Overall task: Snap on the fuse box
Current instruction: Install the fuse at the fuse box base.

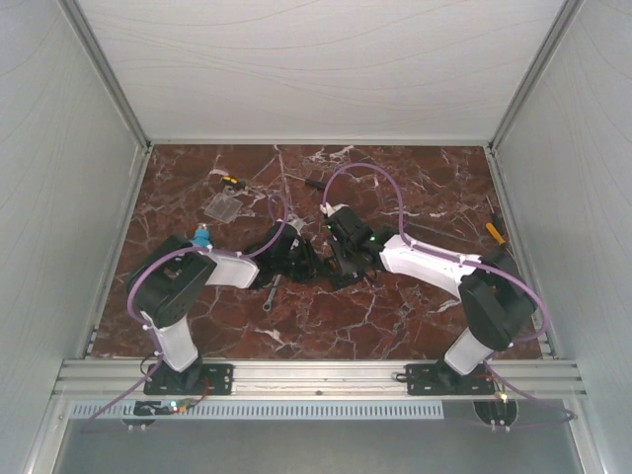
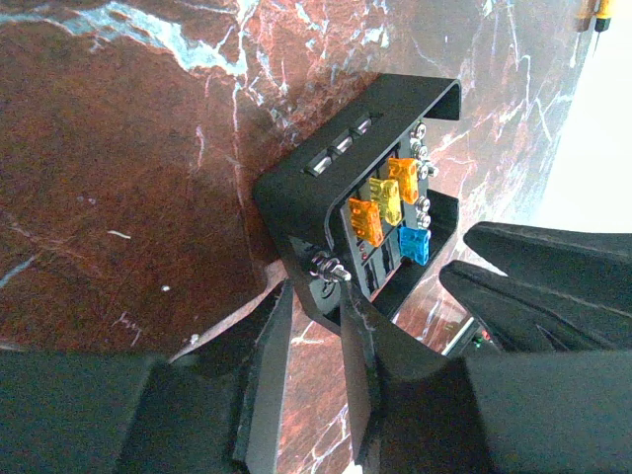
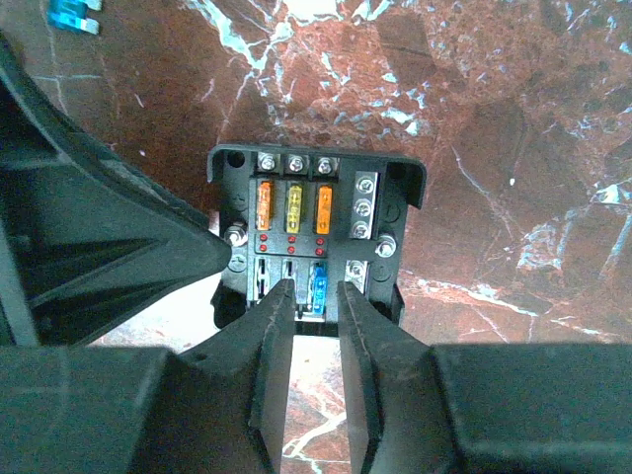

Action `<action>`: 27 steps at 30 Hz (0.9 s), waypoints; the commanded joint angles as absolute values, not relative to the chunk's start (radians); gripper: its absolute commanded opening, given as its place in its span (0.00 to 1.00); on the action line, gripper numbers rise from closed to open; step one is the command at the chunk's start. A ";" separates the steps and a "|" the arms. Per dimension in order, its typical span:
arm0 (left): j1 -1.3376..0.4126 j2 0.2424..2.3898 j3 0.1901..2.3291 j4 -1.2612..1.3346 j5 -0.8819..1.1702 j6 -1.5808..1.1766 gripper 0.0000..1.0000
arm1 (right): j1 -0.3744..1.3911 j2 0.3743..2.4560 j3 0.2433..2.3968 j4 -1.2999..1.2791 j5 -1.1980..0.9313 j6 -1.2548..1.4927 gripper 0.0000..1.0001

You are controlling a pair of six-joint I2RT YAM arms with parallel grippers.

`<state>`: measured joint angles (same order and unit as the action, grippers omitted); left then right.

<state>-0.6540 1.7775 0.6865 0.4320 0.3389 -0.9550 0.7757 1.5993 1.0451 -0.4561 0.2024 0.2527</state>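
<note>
Left wrist view: the left gripper (image 2: 316, 301) is clamped on a corner flange of the fuse box (image 2: 296, 193). The flange, with its small bolt, sits directly between the two fingertips. The rest of the housing projects beyond the tips, tilted, with its open face turned to one side. Judged purpose: a grip on the corner alone leaves the open face free for a cover to meet it.

Right wrist view: the right gripper (image 3: 316, 291) straddles the near rim of the box, with a blue fuse showing in the narrow gap between its fingers. Whether these jaws actually pinch the rim or only bracket it cannot be told. The orange and yellow fuses (image 3: 294, 205) lie just beyond the tips. One left finger touches the box's side to the left of these jaws. Judged purpose: two holds from different sides steady the box against twisting.

Top external view: both arms meet mid-table (image 1: 395, 316) with the box between their jaws. The clear cover (image 1: 225, 205) lies flat on the marble, well apart, beyond and outboard of the left jaws. By this layout the cover has not yet been brought to the box, so the snap-on step itself remains to be done.
</note>
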 commanded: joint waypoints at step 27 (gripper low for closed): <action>-0.650 1.782 0.689 0.428 0.332 -0.952 0.25 | 0.753 1.685 1.109 -0.529 0.154 0.274 0.18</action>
